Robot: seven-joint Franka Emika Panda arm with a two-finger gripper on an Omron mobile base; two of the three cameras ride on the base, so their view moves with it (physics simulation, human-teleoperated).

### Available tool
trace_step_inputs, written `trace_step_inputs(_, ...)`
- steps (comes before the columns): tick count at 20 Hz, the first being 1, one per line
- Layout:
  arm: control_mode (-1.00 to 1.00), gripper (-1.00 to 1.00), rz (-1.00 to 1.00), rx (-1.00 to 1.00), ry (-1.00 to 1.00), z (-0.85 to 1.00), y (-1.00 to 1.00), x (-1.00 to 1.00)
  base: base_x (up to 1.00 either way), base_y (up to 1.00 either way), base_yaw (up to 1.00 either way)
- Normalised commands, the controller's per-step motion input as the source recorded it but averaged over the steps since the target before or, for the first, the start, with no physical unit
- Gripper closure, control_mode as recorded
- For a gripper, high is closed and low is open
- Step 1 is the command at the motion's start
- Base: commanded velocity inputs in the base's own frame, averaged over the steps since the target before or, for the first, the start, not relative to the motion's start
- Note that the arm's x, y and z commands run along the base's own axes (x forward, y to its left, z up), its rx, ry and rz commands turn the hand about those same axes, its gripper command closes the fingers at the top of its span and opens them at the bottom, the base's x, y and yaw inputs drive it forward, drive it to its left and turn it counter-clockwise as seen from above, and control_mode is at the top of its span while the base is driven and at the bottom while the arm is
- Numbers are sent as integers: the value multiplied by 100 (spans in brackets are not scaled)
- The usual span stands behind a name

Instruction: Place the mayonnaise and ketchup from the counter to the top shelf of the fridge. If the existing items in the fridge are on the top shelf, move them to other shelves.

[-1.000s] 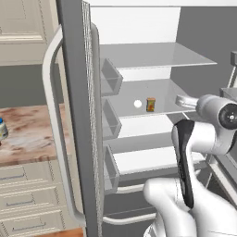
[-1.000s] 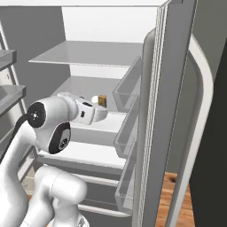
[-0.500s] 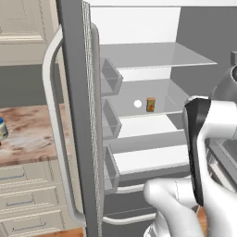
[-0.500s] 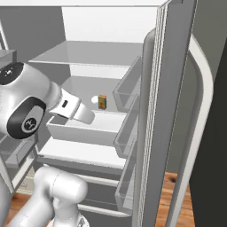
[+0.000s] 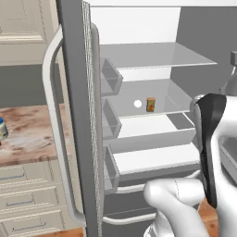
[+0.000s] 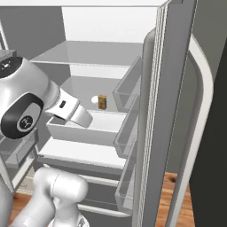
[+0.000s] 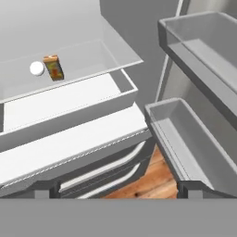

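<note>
The fridge stands open. Its top shelf (image 5: 157, 55) (image 6: 88, 52) is a glass plate. One shelf lower, a small orange carton (image 5: 150, 104) (image 6: 102, 102) (image 7: 53, 67) stands next to a white round item (image 5: 137, 103) (image 6: 94, 100) (image 7: 36, 68). My gripper (image 7: 118, 189) is open with nothing between its fingertips, and it hangs in front of the lower fridge, well short of those items. On the counter (image 5: 28, 134), a blue-topped jar (image 5: 2, 129) is cut off by the left frame edge; I cannot tell if it is the mayonnaise. The ketchup is out of view.
The left door (image 5: 76, 115) and right door (image 6: 164, 115) both stand open, with bins (image 7: 199, 51) on their inner sides. A white drawer (image 5: 152, 134) sits under the second shelf. My arm (image 6: 26, 106) rises in front of the fridge. Wooden floor (image 7: 148, 180) lies below.
The arm has swung up and back from the middle shelf. The hand has pulled away from the carton. The gripper stays open and the fridge items have not moved.
</note>
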Motion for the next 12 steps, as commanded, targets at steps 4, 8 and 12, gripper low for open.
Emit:
trace_step_inputs(4, -100, -100, 8, 0, 0, 0, 2, -32, 0, 0, 0)
trace_step_inputs(8, 100, -100, 11, 0, 0, 0, 0, -46, -50, 0, 14)
trace_step_inputs(12, 100, -100, 0, 0, 0, 0, 0, 0, -100, 10, 32)
